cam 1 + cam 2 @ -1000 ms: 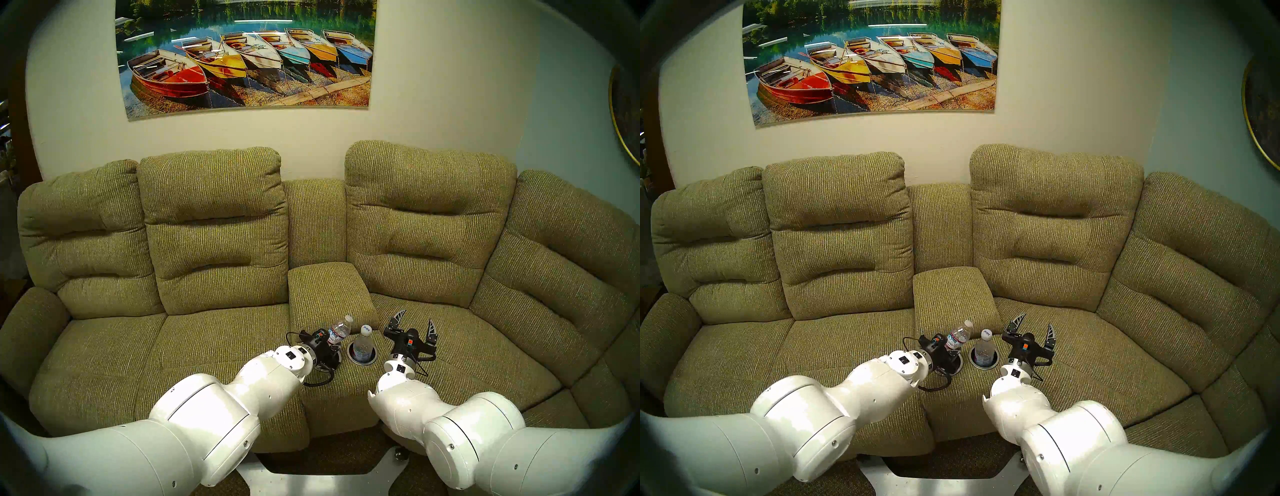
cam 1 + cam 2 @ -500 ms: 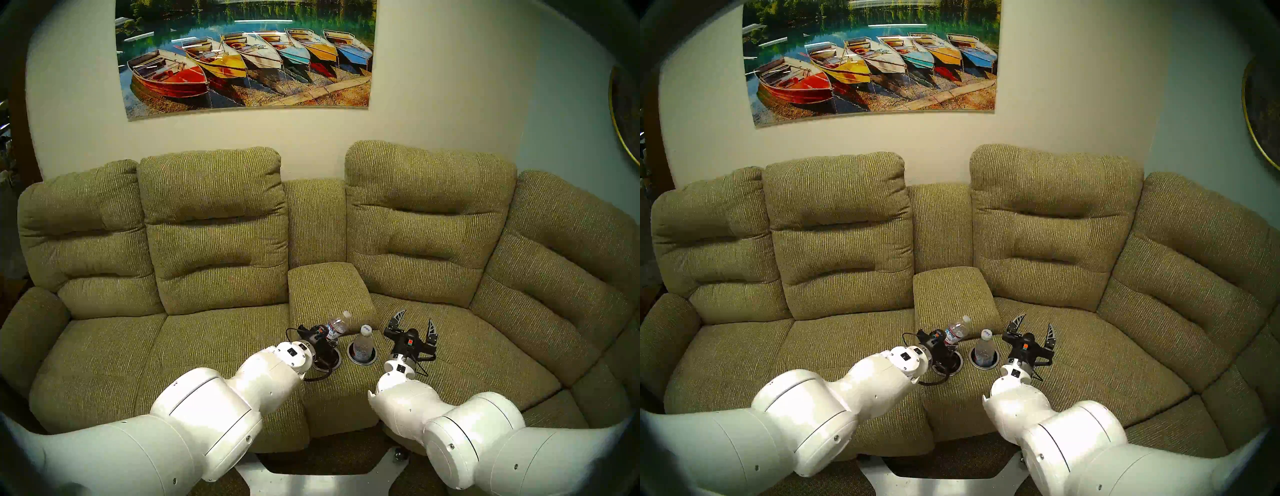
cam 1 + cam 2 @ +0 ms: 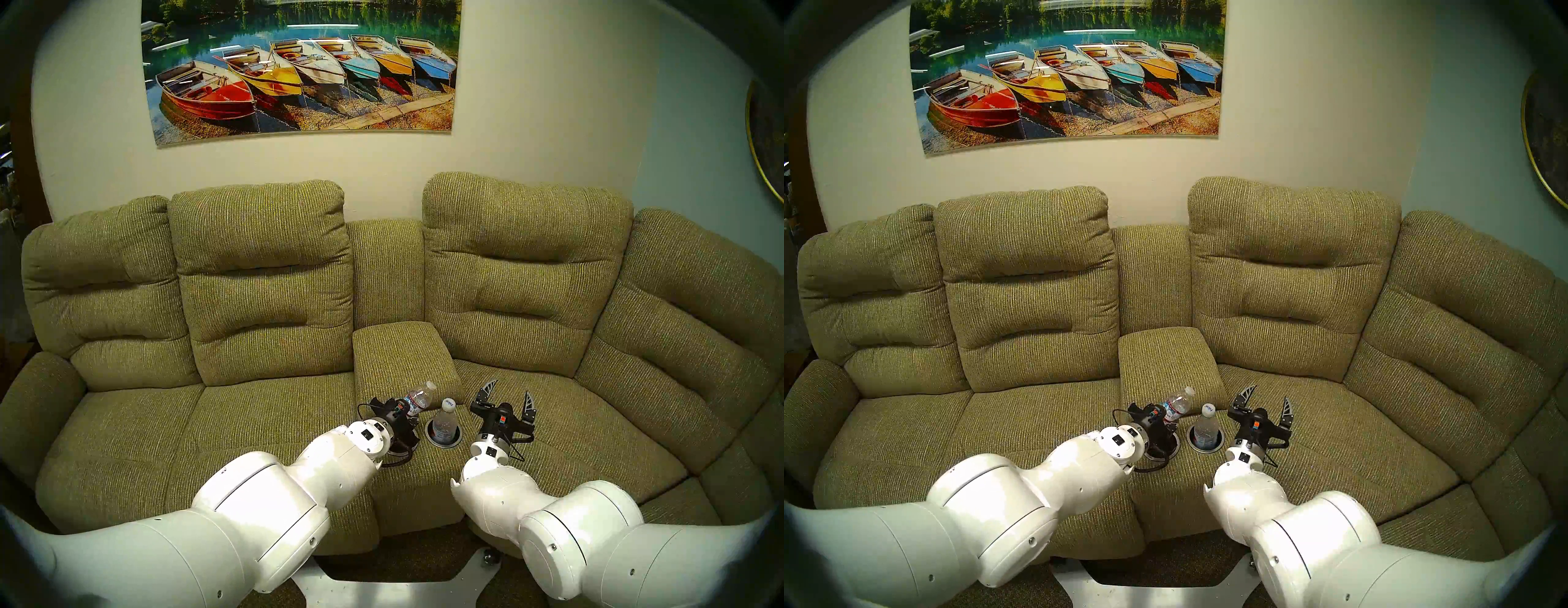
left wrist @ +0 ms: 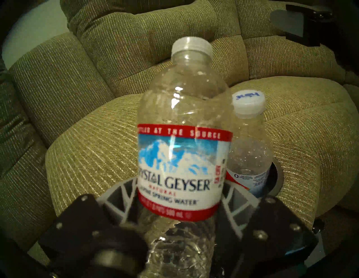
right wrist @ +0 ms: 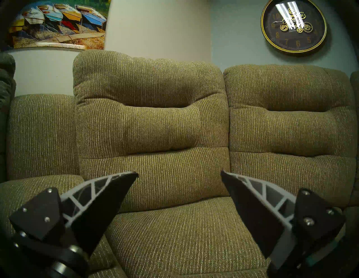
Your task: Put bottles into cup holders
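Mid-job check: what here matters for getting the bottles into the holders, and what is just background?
Job: red-label bottle in the left gripper, tilted over the left cup holder; blue-label bottle upright in the right cup holder; right gripper open, empty.

Background: sofa, boat picture, wall clock.

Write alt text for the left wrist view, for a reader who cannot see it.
The left gripper grips a clear Crystal Geyser bottle low on its body, jaws closed on either side below its red, white and blue label. Right of it, a second white-capped bottle stands in a cup holder of an olive fabric sofa.
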`<control>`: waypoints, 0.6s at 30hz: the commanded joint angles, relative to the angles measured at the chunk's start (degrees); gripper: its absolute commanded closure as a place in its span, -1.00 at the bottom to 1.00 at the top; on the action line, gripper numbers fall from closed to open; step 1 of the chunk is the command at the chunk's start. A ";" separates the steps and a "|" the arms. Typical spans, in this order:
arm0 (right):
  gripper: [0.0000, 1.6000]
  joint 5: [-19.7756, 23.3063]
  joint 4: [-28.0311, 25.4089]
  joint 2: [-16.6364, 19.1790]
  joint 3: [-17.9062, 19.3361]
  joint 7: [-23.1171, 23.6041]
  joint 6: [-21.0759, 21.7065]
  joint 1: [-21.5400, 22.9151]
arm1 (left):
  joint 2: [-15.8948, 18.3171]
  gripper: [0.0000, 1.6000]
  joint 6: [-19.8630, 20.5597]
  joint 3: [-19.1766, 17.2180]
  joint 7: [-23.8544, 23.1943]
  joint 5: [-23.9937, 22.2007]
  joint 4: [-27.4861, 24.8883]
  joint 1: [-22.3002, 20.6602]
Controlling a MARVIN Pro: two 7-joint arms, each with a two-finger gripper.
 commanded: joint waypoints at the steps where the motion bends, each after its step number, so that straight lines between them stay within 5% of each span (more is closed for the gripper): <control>1: -1.00 -0.13 -0.44 0.03 -0.07 -0.16 -0.29 0.46 | -0.99 0.15 -2.29 -0.52 2.07 -0.45 -0.15 1.09; 9: -1.00 -0.15 -0.43 0.02 -0.04 -0.14 -0.29 0.46 | -0.98 -0.06 -2.86 -0.90 3.01 -0.39 -0.01 1.46; 15: -1.00 -0.15 -0.43 0.02 -0.02 -0.13 -0.29 0.46 | -1.13 -0.01 -2.17 -1.15 3.30 -0.36 0.40 1.29; 18: -1.00 -0.15 -0.43 0.02 -0.01 -0.13 -0.29 0.46 | -1.17 -0.25 -1.92 -1.23 3.33 -0.33 0.60 1.17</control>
